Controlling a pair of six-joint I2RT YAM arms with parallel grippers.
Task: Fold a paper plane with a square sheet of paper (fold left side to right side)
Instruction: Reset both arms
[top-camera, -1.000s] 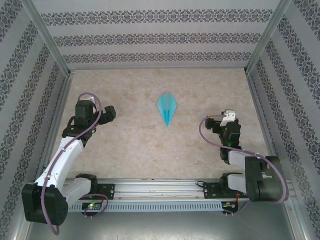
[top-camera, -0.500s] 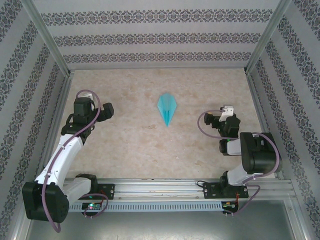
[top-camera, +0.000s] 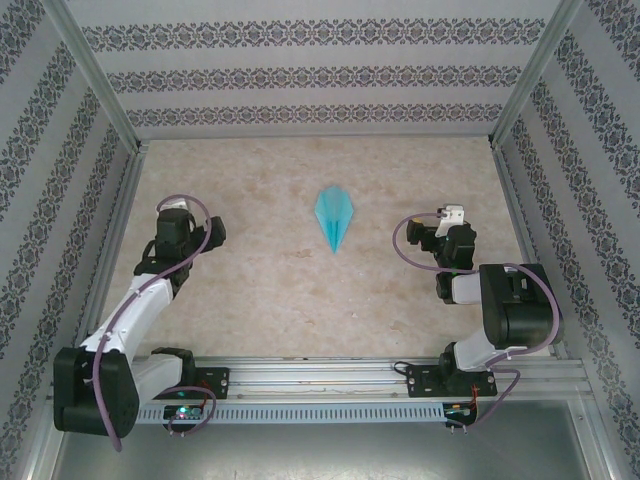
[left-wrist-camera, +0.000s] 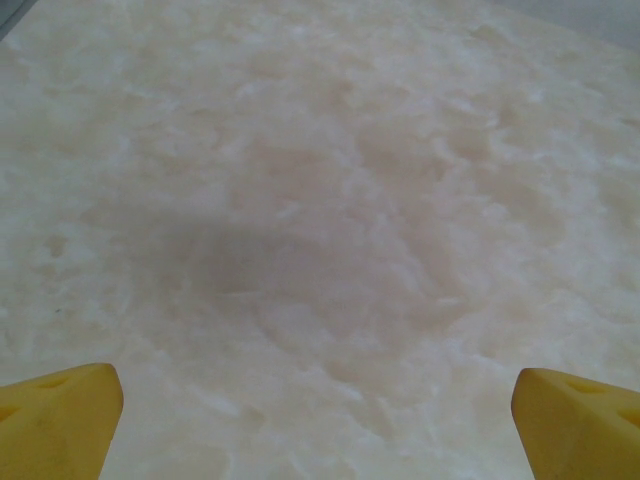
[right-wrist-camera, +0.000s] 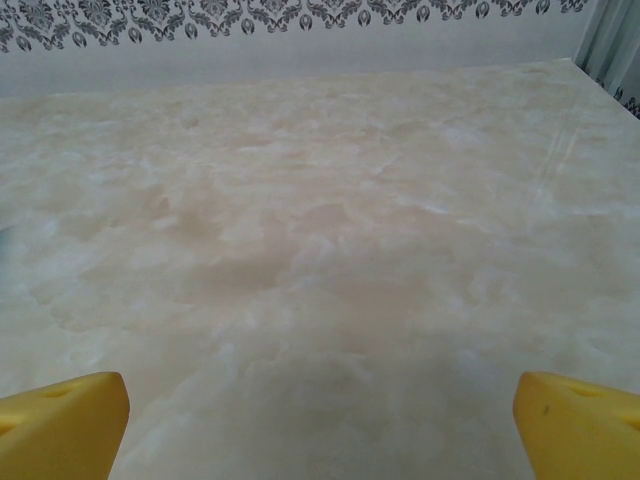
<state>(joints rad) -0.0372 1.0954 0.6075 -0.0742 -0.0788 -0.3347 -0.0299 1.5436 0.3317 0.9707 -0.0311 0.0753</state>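
The turquoise sheet of paper lies folded into a slim paper plane (top-camera: 334, 217) on the middle of the table, its sharp point towards the near edge. My left gripper (top-camera: 212, 229) hovers well to the left of it, open and empty. In the left wrist view the gripper (left-wrist-camera: 320, 415) has its yellow fingertips (left-wrist-camera: 60, 412) far apart over bare table. My right gripper (top-camera: 421, 238) is to the right of the plane, also open with nothing in it. The right wrist view has that gripper (right-wrist-camera: 320, 420) with its fingertips (right-wrist-camera: 580, 420) wide apart.
The beige marbled table (top-camera: 260, 290) is enclosed by patterned walls (top-camera: 320, 75) at the back and both sides. A metal rail (top-camera: 320, 375) with the arm bases runs along the near edge.
Both grippers have stayed about where they were, apart from the paper. The right arm's elbow has folded up towards its base and the left arm has settled lower. The paper plane has not moved.
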